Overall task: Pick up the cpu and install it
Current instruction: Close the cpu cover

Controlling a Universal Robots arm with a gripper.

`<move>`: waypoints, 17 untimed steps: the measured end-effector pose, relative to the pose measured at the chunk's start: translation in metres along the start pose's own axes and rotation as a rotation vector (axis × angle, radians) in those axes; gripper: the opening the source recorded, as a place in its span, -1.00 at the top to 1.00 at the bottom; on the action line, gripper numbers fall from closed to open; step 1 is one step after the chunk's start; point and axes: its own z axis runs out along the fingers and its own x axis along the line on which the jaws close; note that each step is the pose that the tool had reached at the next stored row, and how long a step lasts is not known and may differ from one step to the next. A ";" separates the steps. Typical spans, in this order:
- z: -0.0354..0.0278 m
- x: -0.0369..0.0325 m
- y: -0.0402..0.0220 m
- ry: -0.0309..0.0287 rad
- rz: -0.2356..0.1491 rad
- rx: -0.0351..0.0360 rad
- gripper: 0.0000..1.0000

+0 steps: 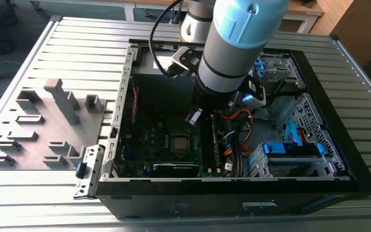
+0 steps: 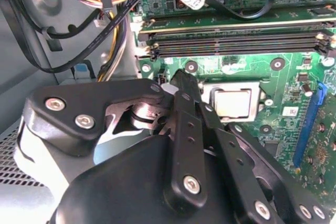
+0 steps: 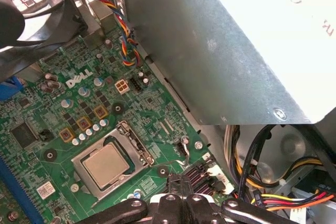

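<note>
Exterior view, left to right. A grey block fixture [image 1: 44, 128] lies on the slatted worktop [image 1: 82, 43] beside the open black case [image 1: 237, 193], which lies on its side so that the motherboard [image 1: 166, 140] faces up and can be reached from above. The arm [image 1: 237, 43] reaches down into the case over the board's upper part; drive cages [image 1: 289, 154] and cable bundles [image 1: 237, 130] fill the case's right side.

In both wrist views the cpu [image 2: 233, 103] [image 3: 106, 165] lies flat in its socket [image 3: 113, 163] near the middle of the board, framed by the socket's metal bracket, so it appears already seated. The hand [image 2: 181, 85] hangs just beside the socket, apart from the chip, its fingers [image 2: 188, 129] pressed together and holding nothing.

Open room: the board around the socket is low and bare. The memory slots [image 2: 236, 40] run along one side of the socket, loose cables [image 2: 105, 24] lie near the hand, and a grey metal box [image 3: 210, 51] rises steeply along the board's edge, narrowing the clearance there.
</note>
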 end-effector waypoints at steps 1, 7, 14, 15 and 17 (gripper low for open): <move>0.0000 0.0000 0.0000 0.0001 0.000 0.0000 0.79; 0.0000 0.0002 0.0002 -0.0002 0.000 0.0003 0.79; -0.0003 0.0082 0.0053 -0.0026 -0.001 0.0021 0.79; -0.0003 0.0082 0.0053 -0.0025 -0.001 0.0020 0.79; -0.0014 0.0081 0.0055 -0.0034 -0.001 0.0038 0.79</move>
